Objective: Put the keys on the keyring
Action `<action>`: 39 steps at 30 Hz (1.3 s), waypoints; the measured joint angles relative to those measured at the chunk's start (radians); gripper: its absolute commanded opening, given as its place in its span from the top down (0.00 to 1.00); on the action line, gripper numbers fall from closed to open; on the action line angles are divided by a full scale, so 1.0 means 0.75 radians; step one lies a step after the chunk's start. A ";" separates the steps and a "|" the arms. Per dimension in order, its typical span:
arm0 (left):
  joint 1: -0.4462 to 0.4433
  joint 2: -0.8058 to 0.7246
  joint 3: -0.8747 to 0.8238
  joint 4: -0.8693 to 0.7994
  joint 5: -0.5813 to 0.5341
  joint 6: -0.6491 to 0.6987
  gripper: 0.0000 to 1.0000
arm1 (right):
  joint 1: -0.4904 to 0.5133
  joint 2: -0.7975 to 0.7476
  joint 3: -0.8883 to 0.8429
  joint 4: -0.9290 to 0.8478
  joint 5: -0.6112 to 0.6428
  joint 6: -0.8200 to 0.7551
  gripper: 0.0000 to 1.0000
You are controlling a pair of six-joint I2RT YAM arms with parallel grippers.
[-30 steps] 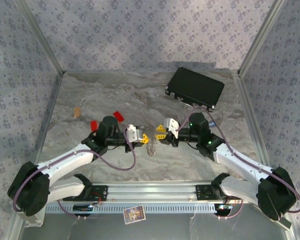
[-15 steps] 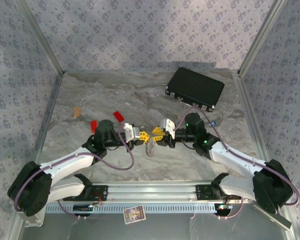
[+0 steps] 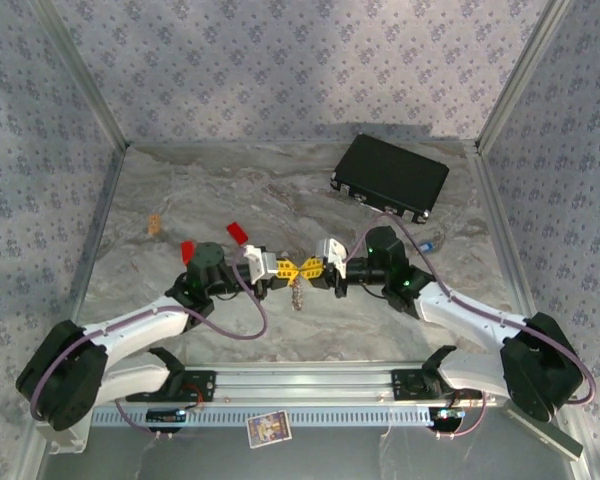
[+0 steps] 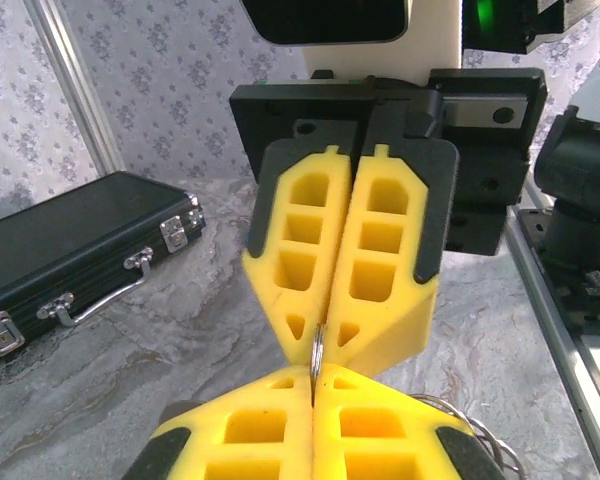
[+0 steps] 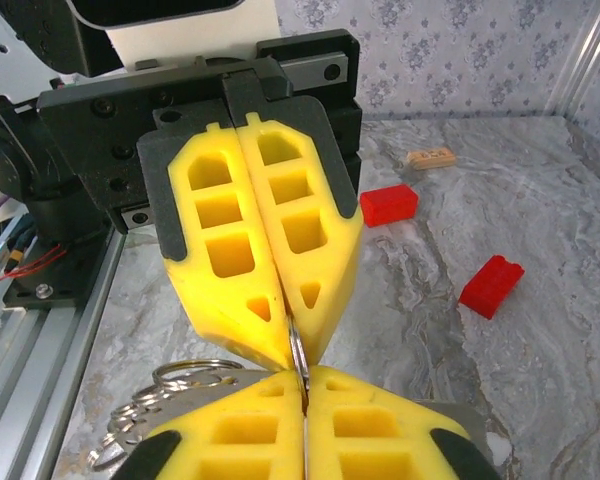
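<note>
Right wrist view: left fingers [image 5: 325,265] and right fingers [image 5: 385,432], cellular yellow plastic, both pinch the wiry silver keyring [image 5: 140,415].

Saw left gripper [image 3: 290,270] and right gripper [image 3: 312,269] tip to tip mid-table, both pinched closed. Spotted keyring [image 3: 298,293] at the joined tips, trailing toward the near edge. Noted black case [image 3: 390,176] far right, two red blocks [image 3: 238,232] behind the left arm.

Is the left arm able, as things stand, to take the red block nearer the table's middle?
Probably not: the left end effector is shut on the keyring, tip to tip with the right end effector. The red block lies open nearby; release comes first.
</note>
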State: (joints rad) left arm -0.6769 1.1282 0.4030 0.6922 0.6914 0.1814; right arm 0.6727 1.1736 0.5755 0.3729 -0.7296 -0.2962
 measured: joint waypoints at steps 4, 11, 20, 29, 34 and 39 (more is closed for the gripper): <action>-0.005 -0.024 0.006 -0.075 -0.027 0.041 0.81 | 0.006 0.001 0.026 -0.067 0.001 -0.031 1.00; -0.018 -0.098 0.155 -0.510 -0.103 0.250 0.79 | 0.027 0.001 0.205 -0.415 0.040 -0.221 1.00; -0.018 -0.092 0.256 -0.746 -0.105 0.372 0.84 | 0.081 0.057 0.416 -0.797 0.163 -0.444 1.00; -0.025 -0.053 0.271 -0.780 -0.067 0.377 1.00 | 0.102 0.086 0.456 -0.879 0.201 -0.496 1.00; -0.025 -0.055 0.270 -0.775 -0.071 0.375 1.00 | 0.075 0.049 0.394 -0.797 0.192 -0.444 0.73; -0.025 -0.097 0.221 -0.714 -0.077 0.356 1.00 | 0.016 -0.070 0.249 -0.694 0.196 -0.368 0.73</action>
State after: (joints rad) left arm -0.6960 1.0557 0.5686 0.1566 0.6334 0.4484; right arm 0.6846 1.1213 0.7620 -0.1478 -0.5823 -0.5720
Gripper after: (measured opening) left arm 0.046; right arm 0.271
